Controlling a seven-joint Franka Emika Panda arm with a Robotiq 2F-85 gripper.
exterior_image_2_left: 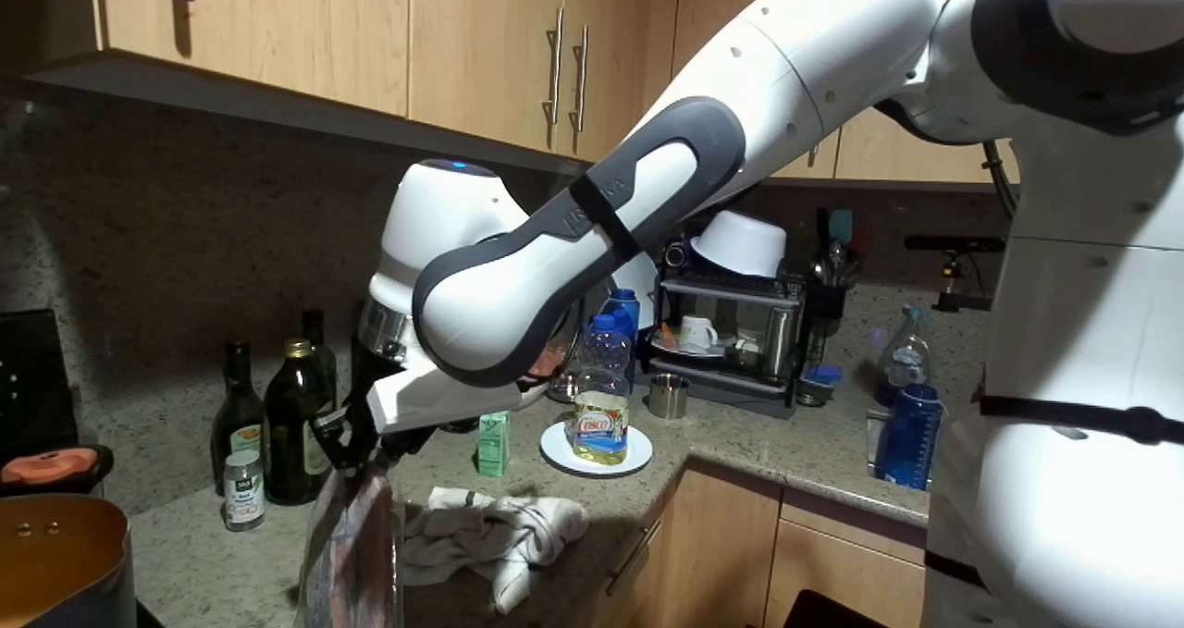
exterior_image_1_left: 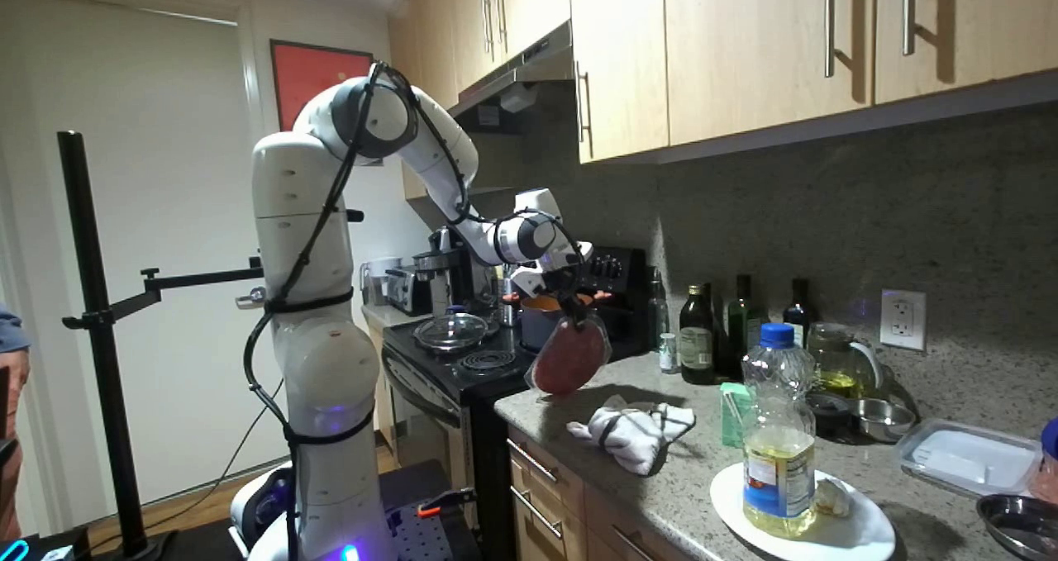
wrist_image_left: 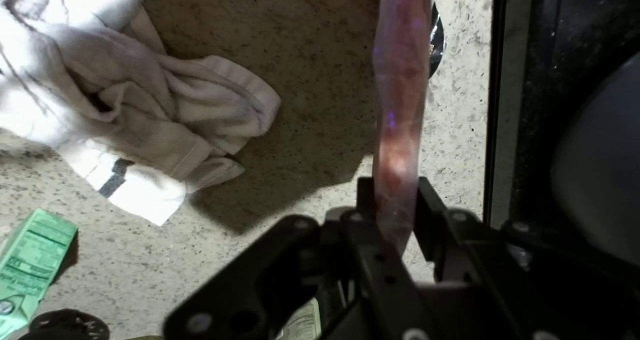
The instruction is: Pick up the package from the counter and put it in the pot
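The package (exterior_image_1_left: 570, 358) is a flat, round-ended clear pack of red meat. My gripper (exterior_image_1_left: 576, 311) is shut on its upper edge, and the pack hangs down above the counter's end beside the stove. The package (exterior_image_2_left: 351, 554) also hangs from the gripper (exterior_image_2_left: 356, 461) in an exterior view. In the wrist view the package (wrist_image_left: 400, 89) stands edge-on between both fingers (wrist_image_left: 395, 195). The pot (exterior_image_1_left: 537, 330) is dark outside and orange inside, on the stove behind the package; its wall (exterior_image_2_left: 102, 596) also shows at an exterior view's lower left. Its bottom inside is hidden.
A crumpled white towel (exterior_image_1_left: 632, 433) lies on the counter (exterior_image_1_left: 686, 478). Dark bottles (exterior_image_1_left: 696, 338) and a spice jar (exterior_image_2_left: 244, 491) stand at the backsplash. A green carton (exterior_image_2_left: 493, 443) and an oil bottle (exterior_image_1_left: 779, 445) on a white plate (exterior_image_1_left: 860, 536) stand farther along.
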